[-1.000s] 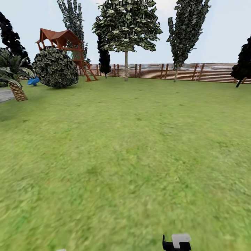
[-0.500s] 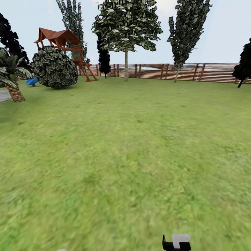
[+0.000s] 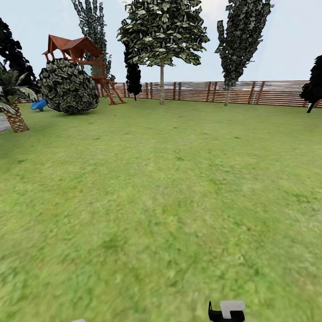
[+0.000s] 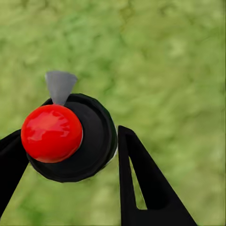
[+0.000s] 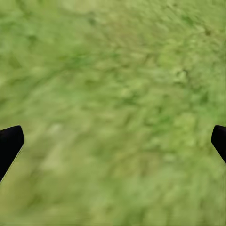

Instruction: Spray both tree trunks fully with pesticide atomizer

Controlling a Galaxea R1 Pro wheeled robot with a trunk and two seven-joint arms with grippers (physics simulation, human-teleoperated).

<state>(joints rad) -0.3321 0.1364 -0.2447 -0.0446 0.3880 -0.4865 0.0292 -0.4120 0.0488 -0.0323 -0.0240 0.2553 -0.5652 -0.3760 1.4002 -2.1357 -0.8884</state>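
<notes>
The pesticide atomizer, a dark round bottle with a red ball top and a grey nozzle, sits between the black fingers of my left gripper, which is shut on it above the grass. My right gripper is open, its two black fingertips far apart over bare grass with nothing between them. The garden's green lawn spreads ahead to a brown slatted fence. Trees and their trunks are in view.
Far ahead by the fence stand a thin-trunked leafy tree, a slimmer tree and black cypresses. At the left are a round bush, a red playhouse and a palm. A black-and-white piece of my right arm shows at the bottom edge.
The head view has drifted a little: palm, bush and playhouse slid slightly left in the picture. The arm piece at the bottom edge has kept its place.
</notes>
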